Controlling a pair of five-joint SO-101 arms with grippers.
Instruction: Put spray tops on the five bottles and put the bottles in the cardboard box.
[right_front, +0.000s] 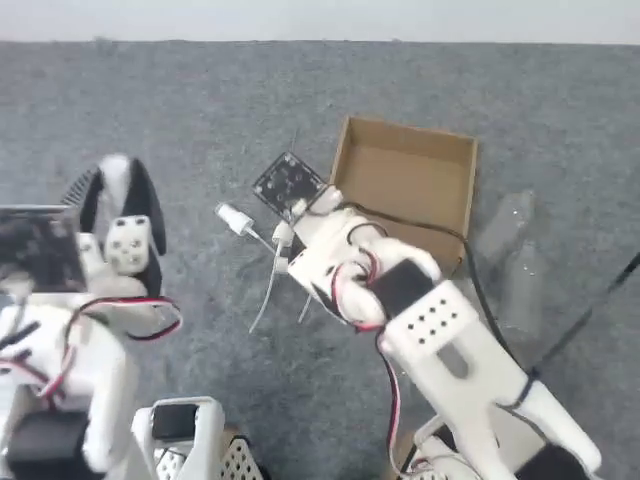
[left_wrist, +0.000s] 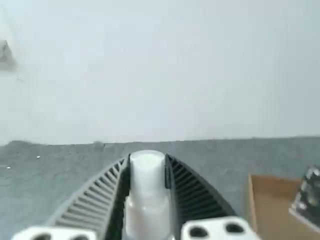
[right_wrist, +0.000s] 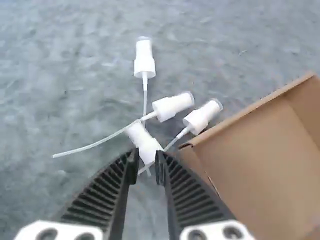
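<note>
Grey carpeted table surface (right_front: 200, 110), with a pale plain wall (left_wrist: 150, 65) behind it.

1. Left gripper (left_wrist: 147, 161). It is raised at the left side of the table. The jaws are clamped on a white plastic spray top, held upright with its upper end just proud of the jaw tips. Judged purpose: the top is held, clear of the carpet, to go on a bottle.

2. Right gripper (right_wrist: 145, 160). It sits low over the carpet, just beside a corner of the box. The jaws are shut on nothing, above the white plastic spray tops. Judged purpose: moving empty to its next pick-up.

3. Loose white spray tops, four in number (right_wrist: 143, 52) (right_wrist: 172, 106) (right_wrist: 202, 117). They lie on their sides in a cluster below the right gripper. One is at the box wall (touching or not, cannot tell).

4. Brown cardboard box (right_front: 345, 150). It is open upward. The floor that shows is bare cardboard, with no bottle in it yet (in the high view the right arm hides one part).

5. Clear plastic bottles, two in number (right_front: 508, 228) (right_front: 525, 285). They rest on the carpet on the side of the box away from the tops. Whether they are capped is too faint to tell.
</note>
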